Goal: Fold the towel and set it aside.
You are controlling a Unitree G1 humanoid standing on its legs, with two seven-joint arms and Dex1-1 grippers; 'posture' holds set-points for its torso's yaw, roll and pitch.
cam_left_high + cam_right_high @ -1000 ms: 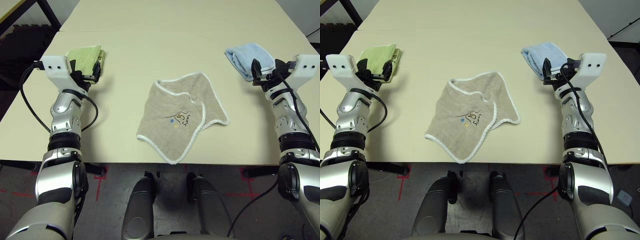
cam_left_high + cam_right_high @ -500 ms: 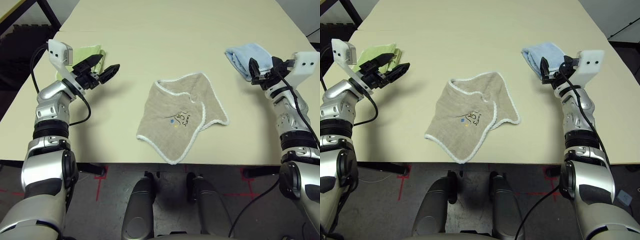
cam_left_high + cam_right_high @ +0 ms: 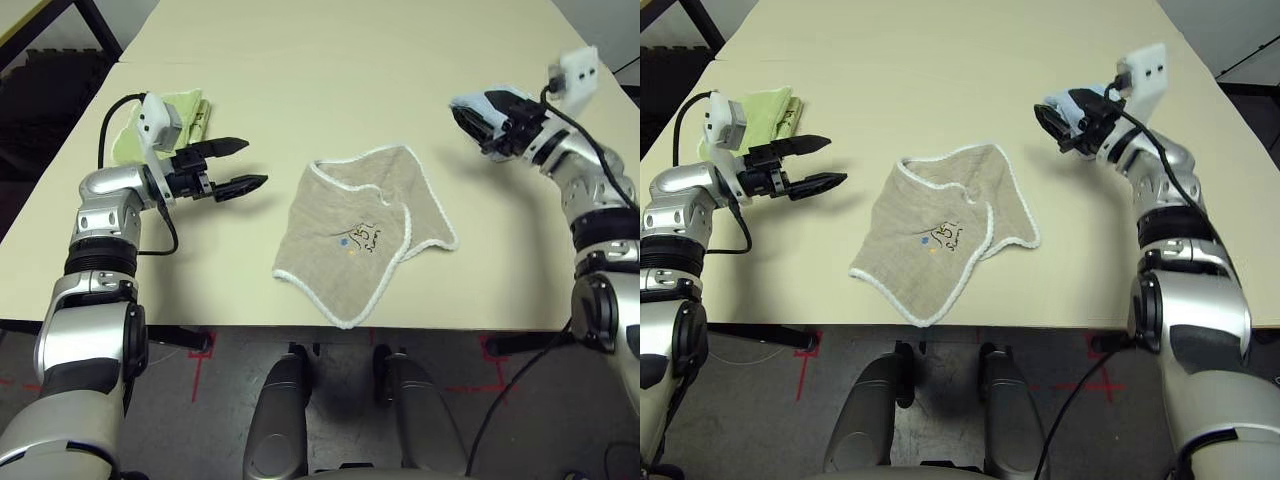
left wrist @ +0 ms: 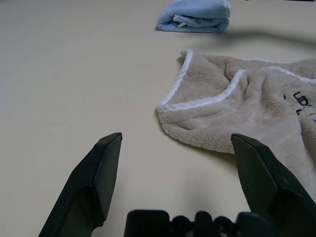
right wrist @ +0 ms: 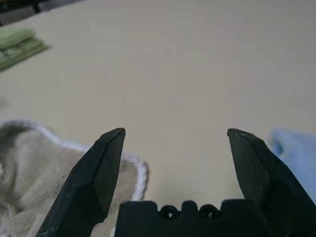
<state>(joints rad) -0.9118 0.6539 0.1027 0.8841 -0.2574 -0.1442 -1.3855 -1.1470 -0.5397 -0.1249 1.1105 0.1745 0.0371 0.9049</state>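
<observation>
One towel (image 3: 362, 235) lies rumpled (partly doubled over), long axis running from near-left to far-right across the table (image 3: 330, 80); left gripper (image 3: 240, 165) and right gripper (image 3: 1048, 122) both gape, empty.

Green towel (image 3: 172, 118), blue towel (image 4: 195, 16) (both folded).

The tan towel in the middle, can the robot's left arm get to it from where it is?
Probably yes. The left gripper is open and points across bare table toward the tan towel, with nothing between them. The green towel lies behind it, out of the way.
</observation>
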